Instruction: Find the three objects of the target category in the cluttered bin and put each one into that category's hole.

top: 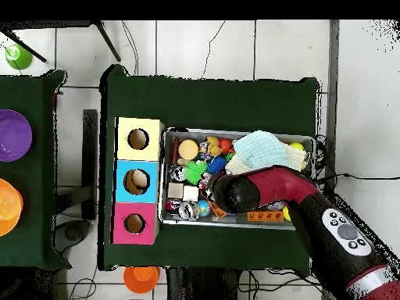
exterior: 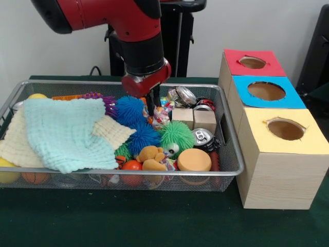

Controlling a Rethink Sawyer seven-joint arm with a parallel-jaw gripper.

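Front view shows the gripper point(exterior: 152, 112) lowered into the wire mesh bin point(exterior: 231, 139), its dark fingers buried among the clutter beside a blue spiky ball point(exterior: 129, 110); whether they grip anything cannot be told. A patterned cloth bundle point(exterior: 161, 115) lies right at the fingertips, next to two small wooden blocks point(exterior: 194, 119). A mint cloth point(exterior: 67, 131) covers the bin's other end. The yellow-topped hole point(exterior: 286, 129) stands just outside the bin.
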